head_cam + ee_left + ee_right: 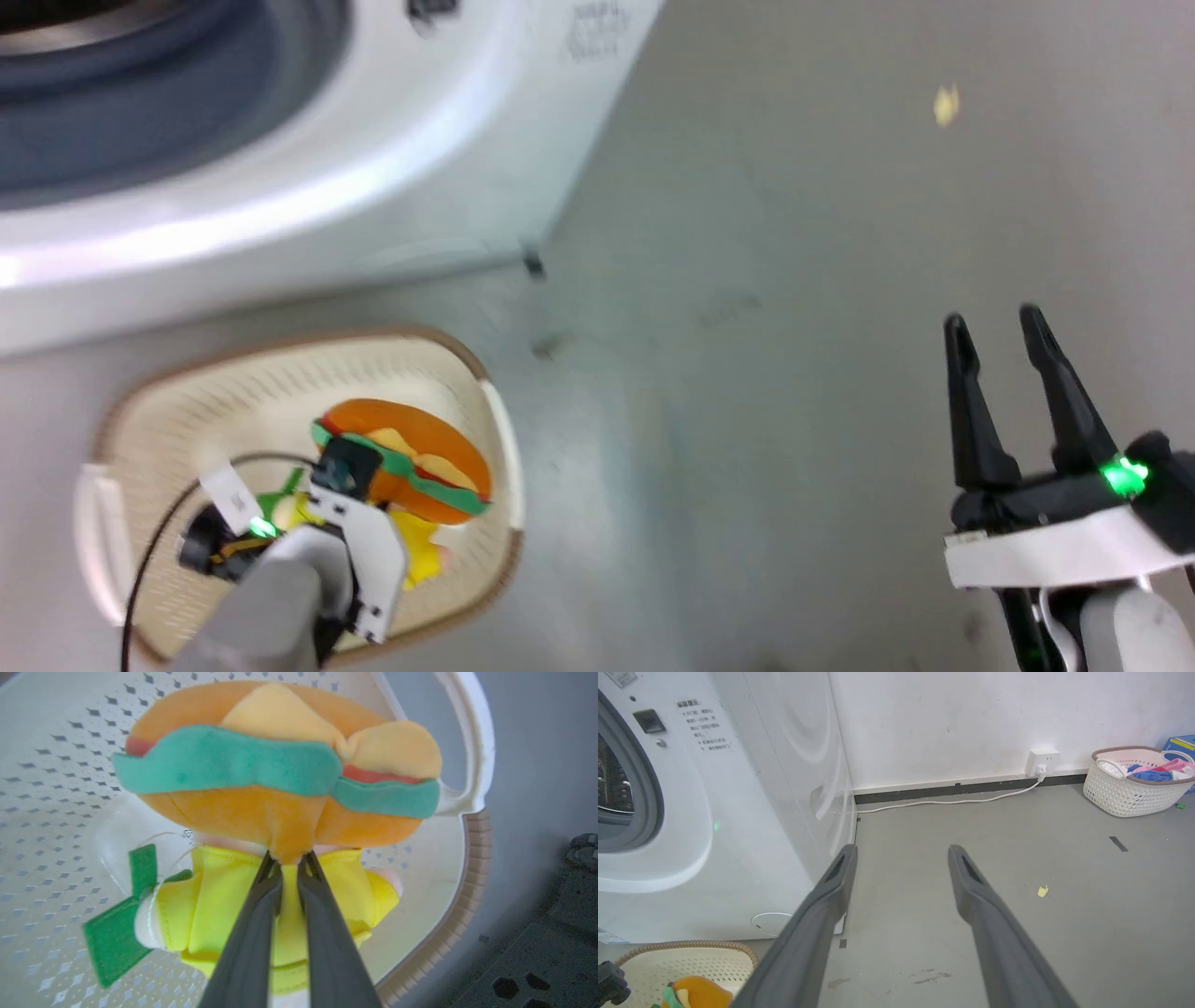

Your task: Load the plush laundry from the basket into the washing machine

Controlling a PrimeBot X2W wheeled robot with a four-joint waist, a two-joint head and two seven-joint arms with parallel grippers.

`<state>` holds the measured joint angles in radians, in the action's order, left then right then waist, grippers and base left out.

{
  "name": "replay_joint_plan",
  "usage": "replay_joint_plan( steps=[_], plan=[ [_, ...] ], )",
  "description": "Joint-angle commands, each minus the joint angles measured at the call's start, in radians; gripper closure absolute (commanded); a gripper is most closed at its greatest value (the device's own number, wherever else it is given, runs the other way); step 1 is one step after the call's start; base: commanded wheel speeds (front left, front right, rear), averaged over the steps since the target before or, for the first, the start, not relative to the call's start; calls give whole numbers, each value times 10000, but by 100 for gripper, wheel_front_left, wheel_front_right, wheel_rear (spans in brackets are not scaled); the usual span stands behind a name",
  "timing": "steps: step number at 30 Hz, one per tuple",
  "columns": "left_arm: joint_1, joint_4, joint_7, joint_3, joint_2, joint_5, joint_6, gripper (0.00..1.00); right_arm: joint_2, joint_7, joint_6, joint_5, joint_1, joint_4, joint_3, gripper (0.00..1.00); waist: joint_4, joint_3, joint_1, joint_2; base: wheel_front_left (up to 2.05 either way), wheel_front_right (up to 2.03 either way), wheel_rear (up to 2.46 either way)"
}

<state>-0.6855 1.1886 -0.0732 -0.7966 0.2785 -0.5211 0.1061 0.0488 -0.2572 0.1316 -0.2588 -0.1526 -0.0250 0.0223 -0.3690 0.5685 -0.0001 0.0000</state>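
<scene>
1. Grey floor [794, 280] is carrying everything, and a white wall [971, 718] is running behind it in the right wrist view.
2. Burger plush [411, 457] is lying inside the basket [280, 350], showing an orange bun with green and yellow layers. It is resting against the yellow plush [219, 914], touching it.
3. Left gripper [286, 858] is reaching down into the basket. Its jaws are clenching almost together on a fold of the burger plush's lower orange bun, right over the yellow plush.
4. Green felt piece [117, 933] is sticking out beside the yellow plush, over the perforated basket bottom.
5. Basket is sitting on the floor just in front of the washing machine [373, 168], near it but not touching.
6. Washing machine is showing its grey ring [649, 793] around the opening, with steel drum behind it.
7. Right gripper [991, 322] is hanging over bare floor, well apart from the basket on the robot's right. Its jaws are released, spreading wide and holding nothing.
8. Second basket [1134, 793] with coloured clothes is sitting far off by the wall.
9. Wall socket [1042, 760] is feeding a white cable [952, 801] that is running along the wall base toward the washing machine.
10. Yellow scrap [1043, 891] is lying on open floor.
</scene>
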Motion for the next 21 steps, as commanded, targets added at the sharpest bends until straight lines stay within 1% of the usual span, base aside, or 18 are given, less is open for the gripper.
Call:
replay_joint_plan(
  steps=[1, 6, 9, 11, 15, 18, 21],
  plan=[
    [201, -60, -265, 56, -67, -83, 29, 100, 14, -45, -9, 107, 192, 50, 79, 0, 1210, -1735, 1, 0, 0, 0, 0],
    [880, -249, -1421, 368, -406, -474, -17, 100, 14, -45, -9, 449, 645, 73, 272, 0, 1793, -2760, 1, 0, 0, 0, 0],
    [1303, -672, -1788, 634, -526, -651, -188, 100, 14, -45, -9, 588, 918, 97, 352, 0, 2093, -3257, 1, 0, 0, 0, 0],
    [1605, -1190, -1866, 876, -537, -715, -362, 100, 14, -45, -9, 643, 1072, 105, 392, 0, 2264, -3508, 1, 0, 0, 0, 0],
    [2427, -3420, -1881, 1730, -330, -432, -941, 100, 14, -45, -9, 708, 1316, 83, 389, 0, 2516, -3857, 1, 0, 0, 0, 0],
    [3228, -5245, -1883, 2577, -204, -60, -1379, 100, 14, -45, -9, 727, 1431, 82, 345, 0, 2599, -4043, 1, 0, 0, 0, 0],
    [3941, -6931, -1884, 3433, -223, 387, -1676, 100, 14, -45, -9, 730, 1517, 52, 325, 0, 2633, -4111, 1, 0, 0, 0, 0]
  ],
)
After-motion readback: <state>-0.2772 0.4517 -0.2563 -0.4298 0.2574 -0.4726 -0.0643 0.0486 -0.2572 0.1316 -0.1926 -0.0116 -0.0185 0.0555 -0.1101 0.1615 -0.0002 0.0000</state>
